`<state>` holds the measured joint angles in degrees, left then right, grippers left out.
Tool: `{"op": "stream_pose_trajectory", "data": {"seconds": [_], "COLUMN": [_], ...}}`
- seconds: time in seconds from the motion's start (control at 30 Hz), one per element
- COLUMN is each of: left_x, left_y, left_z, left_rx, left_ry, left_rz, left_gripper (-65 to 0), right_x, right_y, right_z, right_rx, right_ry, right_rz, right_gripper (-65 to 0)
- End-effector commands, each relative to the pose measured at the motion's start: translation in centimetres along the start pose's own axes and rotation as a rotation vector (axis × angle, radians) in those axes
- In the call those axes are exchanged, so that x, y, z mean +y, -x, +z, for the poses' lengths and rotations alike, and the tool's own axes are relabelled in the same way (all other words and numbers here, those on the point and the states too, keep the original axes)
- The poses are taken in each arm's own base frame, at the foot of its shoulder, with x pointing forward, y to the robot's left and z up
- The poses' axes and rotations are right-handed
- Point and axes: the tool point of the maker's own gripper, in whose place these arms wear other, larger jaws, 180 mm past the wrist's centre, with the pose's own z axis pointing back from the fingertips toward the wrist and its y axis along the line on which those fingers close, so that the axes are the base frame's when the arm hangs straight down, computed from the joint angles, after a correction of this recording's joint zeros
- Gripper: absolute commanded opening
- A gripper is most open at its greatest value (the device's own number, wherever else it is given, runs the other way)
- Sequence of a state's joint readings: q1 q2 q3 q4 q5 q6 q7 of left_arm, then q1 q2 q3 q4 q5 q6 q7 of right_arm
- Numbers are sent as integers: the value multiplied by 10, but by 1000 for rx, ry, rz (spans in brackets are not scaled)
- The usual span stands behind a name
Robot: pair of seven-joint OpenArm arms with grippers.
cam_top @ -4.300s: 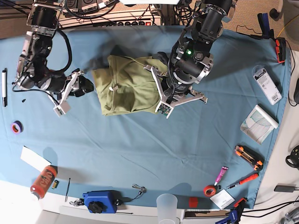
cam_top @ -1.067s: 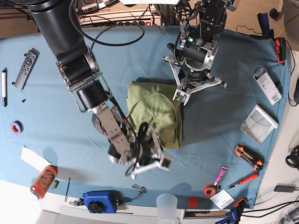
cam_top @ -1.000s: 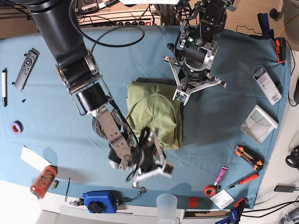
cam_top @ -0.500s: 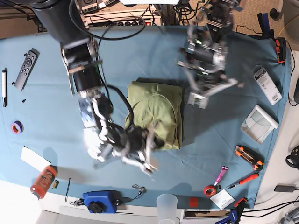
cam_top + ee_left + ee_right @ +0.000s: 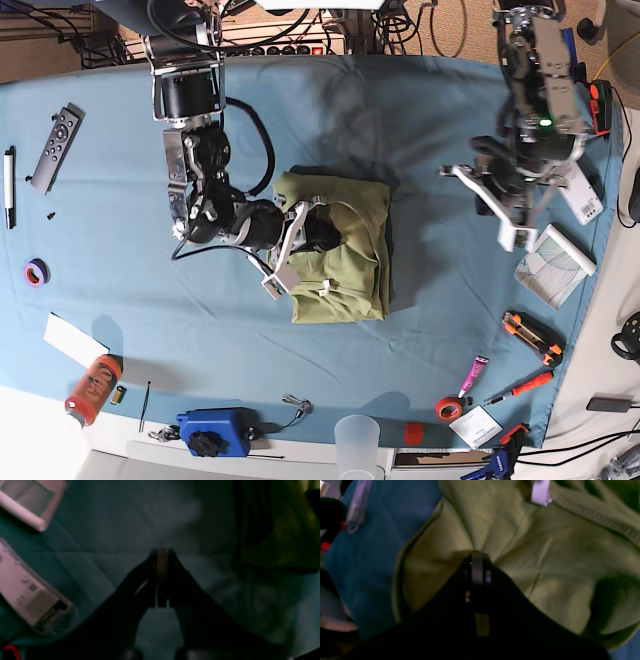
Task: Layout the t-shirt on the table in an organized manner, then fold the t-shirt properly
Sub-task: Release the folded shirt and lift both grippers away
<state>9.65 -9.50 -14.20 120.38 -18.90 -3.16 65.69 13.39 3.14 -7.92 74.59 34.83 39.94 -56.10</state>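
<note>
- The right gripper (image 5: pixel 477 555) has its two dark jaws pressed flat together; the tips sit right at a crease of the t-shirt (image 5: pixel 520 555), and whether they pinch the cloth, press it or only hover just above it cannot be told.
- From the base view that gripper (image 5: pixel 318 232) lies over the left part of the folded shirt, its arm reaching in from the shirt's left side.
- The left gripper (image 5: pixel 162 552) is closed tight on nothing, jaws meeting edge to edge above bare blue cloth, well apart from the shirt.
- In the base view the left gripper (image 5: pixel 512 205) hangs near the table's right edge, just beside a pale flat pack (image 5: pixel 555 265).
- The t-shirt (image 5: pixel 350 265) lies near the middle of the table (image 5: pixel 420 340) as a compact olive block, roughly rectangular, with its layers stacked.
- The right wrist view shows the ribbed neckline at upper right and a small white tag (image 5: pixel 540 491) by it; the fabric around the jaws is softly rumpled.
- Around the edges of the blue cloth sit a remote (image 5: pixel 55 147) at far left, a roll of purple tape (image 5: pixel 36 271), an orange can (image 5: pixel 93 389), and a blue box (image 5: pixel 213 429) at the front.
</note>
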Motion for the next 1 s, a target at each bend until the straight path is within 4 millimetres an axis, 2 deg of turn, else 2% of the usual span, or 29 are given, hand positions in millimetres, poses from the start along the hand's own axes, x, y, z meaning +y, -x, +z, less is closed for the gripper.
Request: {"op": "stream_pose_trajectory", "data": {"seconds": [0.0, 0.17, 0.3, 0.47, 0.6, 0.67, 0.83, 0.97], "left_x": [2, 4, 9, 26, 28, 27, 34, 38], "left_y": [-18, -30, -33, -29, -16, -8, 5, 18], "left_z": [8, 22, 31, 36, 37, 36, 38, 39], "left_rx": [-70, -146, -180, -179, -140, -101, -53, -8], "left_ry": [14, 128, 166, 125, 121, 125, 108, 91], "left_rz": [2, 30, 33, 33, 18, -7, -28, -33], "left_gripper": [-650, -650, -650, -650, -650, -650, -650, -650], "right_x": [-3, -8, 7, 30, 46, 47, 63, 61], "right_y": [-15, -13, -27, -52, -67, -63, -36, -25], "right_z": [2, 3, 9, 33, 55, 61, 70, 95], "right_rx": [-38, -33, -54, -39, -59, -56, -40, -65], "right_ry": [15, 44, -13, 0, 57, 100, 113, 175], "right_rz": [29, 50, 46, 193, 312, 327, 329, 298], "right_gripper": [-650, -650, -650, -650, -650, -650, -650, -650]}}
